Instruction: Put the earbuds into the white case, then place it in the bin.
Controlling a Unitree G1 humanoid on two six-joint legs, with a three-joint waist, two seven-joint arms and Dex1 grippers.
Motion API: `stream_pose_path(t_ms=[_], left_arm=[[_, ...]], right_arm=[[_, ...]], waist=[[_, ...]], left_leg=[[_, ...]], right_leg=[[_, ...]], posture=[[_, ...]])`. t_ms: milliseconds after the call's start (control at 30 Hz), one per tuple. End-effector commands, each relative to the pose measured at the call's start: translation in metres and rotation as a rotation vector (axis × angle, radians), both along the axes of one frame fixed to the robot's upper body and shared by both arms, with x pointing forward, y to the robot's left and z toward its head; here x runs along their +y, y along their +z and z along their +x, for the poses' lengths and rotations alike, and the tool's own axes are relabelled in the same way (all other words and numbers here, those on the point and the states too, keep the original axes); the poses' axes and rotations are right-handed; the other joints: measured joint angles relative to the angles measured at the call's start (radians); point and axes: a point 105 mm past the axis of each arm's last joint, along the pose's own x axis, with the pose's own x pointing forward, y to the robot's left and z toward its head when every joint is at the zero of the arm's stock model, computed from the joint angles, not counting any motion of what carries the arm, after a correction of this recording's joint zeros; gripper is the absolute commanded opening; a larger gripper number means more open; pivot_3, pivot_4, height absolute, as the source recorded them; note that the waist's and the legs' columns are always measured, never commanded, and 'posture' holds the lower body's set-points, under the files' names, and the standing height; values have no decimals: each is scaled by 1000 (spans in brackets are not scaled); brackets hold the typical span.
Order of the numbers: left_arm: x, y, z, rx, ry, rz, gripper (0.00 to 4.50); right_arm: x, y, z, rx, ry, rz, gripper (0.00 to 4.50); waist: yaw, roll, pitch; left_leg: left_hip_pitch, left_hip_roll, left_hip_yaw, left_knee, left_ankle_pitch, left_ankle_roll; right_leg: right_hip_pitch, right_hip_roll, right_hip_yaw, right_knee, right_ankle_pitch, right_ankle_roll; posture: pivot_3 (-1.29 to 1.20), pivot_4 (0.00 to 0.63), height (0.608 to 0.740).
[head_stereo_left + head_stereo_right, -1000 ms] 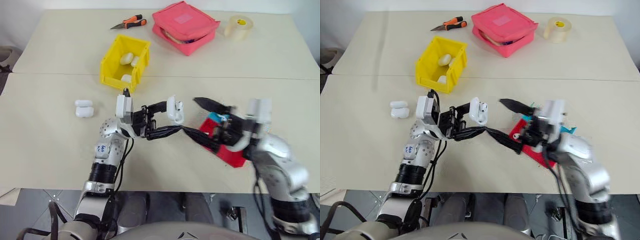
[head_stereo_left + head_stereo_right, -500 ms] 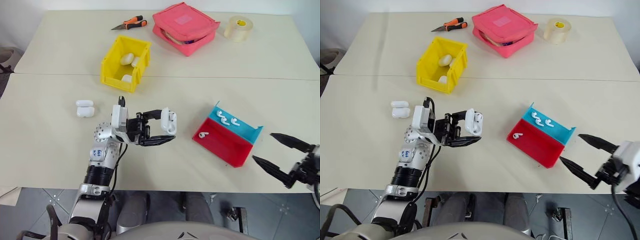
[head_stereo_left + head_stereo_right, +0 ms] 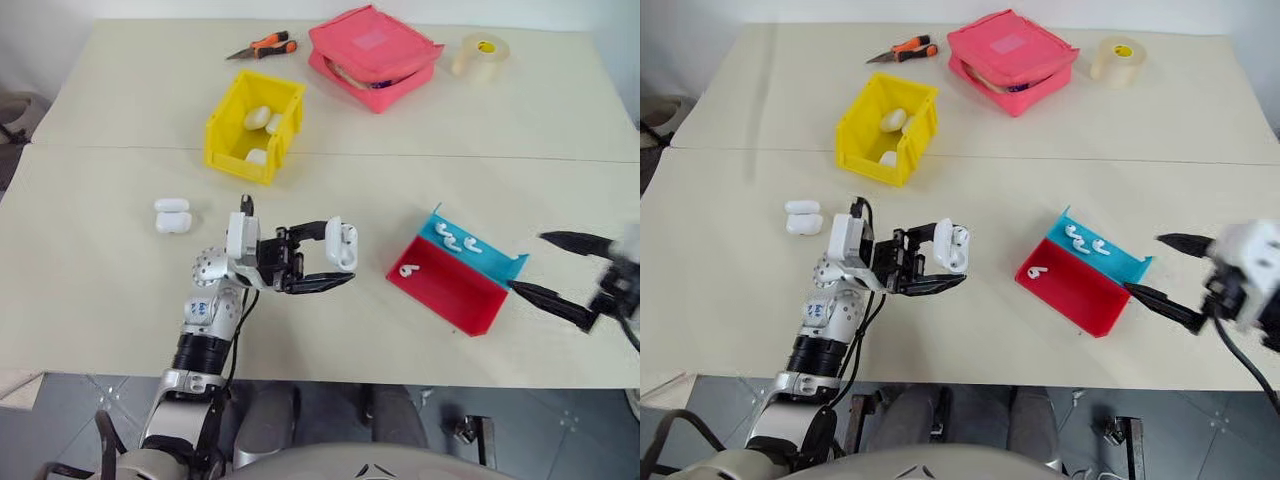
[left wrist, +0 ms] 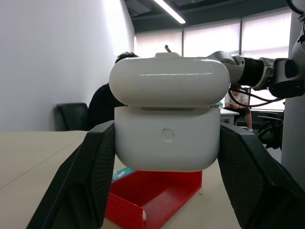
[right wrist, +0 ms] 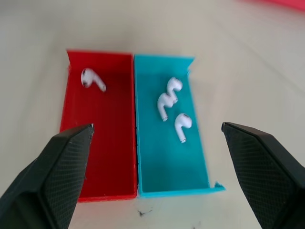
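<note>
**Case gripped over the bench, earbuds lying in the tray**

The bench [image 3: 120,100] is a pale cream top with a seam running across it. The left wrist view looks past it into an office with a white wall, ceiling strip lights, large windows and a seated person [image 4: 102,102] whose features cannot be made out.

The left claw [image 3: 325,255] is clamped on the white case [image 3: 341,243], held above the bench with its lid open. The right claw [image 3: 1162,272] hangs spread wide and empty, just right of the red-and-blue tray [image 3: 450,295].

One of the earbuds [image 5: 92,78] lies in the red half, three in the blue half. The bin [image 3: 225,135] stands well behind, with white cases inside, partly hidden by its wall. One more case lies left of the left arm.
</note>
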Motion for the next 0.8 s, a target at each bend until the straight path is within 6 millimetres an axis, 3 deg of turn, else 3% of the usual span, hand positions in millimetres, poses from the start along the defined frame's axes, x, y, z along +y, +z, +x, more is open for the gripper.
stream_pose_path(t_ms=[33,267,733,800], left_arm=[[-2,6,-4,-36,3,-23,2796],[-4,7,-5,-41,11,-30,2796],[-9,9,-7,-42,24,-44,2796],[-9,10,-7,-43,23,-44,2796]], right_arm=[[-4,-6,18,95,-32,-111,4487],[11,-14,44,188,5,-200,4487],[14,-34,69,219,64,-354,4487],[15,-36,71,222,67,-351,4110]], waist=[[3,0,0],[4,0,0],[4,1,0],[4,1,0]], left_leg=[[-1,0,0,0,0,0],[-4,-1,0,-1,1,-1],[-4,-1,1,-1,1,-2],[-4,0,1,-1,1,-2]], right_leg=[[0,0,0,-1,0,0],[-2,-1,-5,-2,-1,-1],[-2,0,-5,-1,0,-1],[-2,0,-5,-1,0,-1]], posture=[[0,150,740],[0,150,740],[0,150,740],[0,150,740]])
